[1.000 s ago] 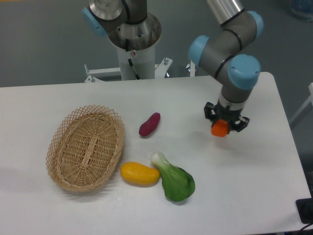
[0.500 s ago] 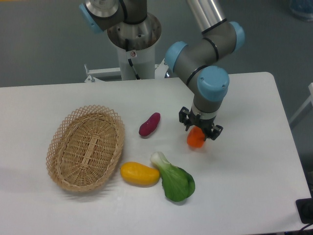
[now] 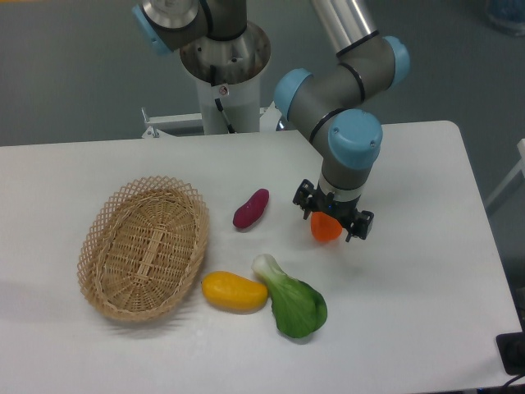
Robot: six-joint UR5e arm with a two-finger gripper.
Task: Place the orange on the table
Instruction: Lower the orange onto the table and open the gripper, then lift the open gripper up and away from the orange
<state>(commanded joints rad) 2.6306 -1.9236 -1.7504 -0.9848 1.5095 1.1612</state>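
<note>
The orange [image 3: 326, 229] is small, round and bright orange-red. It sits between the fingers of my gripper [image 3: 332, 217], right of the middle of the white table [image 3: 426, 312]. The gripper points straight down and is opening to release the orange, with one black finger on each side. The orange is very low over the tabletop; I cannot tell whether it touches. Its top is hidden by the gripper body.
A purple oblong vegetable [image 3: 251, 208] lies left of the gripper. A green leafy vegetable [image 3: 293, 300] and a yellow mango-like fruit [image 3: 234, 290] lie in front of it. An oval wicker basket [image 3: 144, 247] stands at the left. The robot base [image 3: 221, 66] is behind.
The gripper carried the orange from the right side leftwards towards the table's middle. Over the last half second it has hardly moved.
</note>
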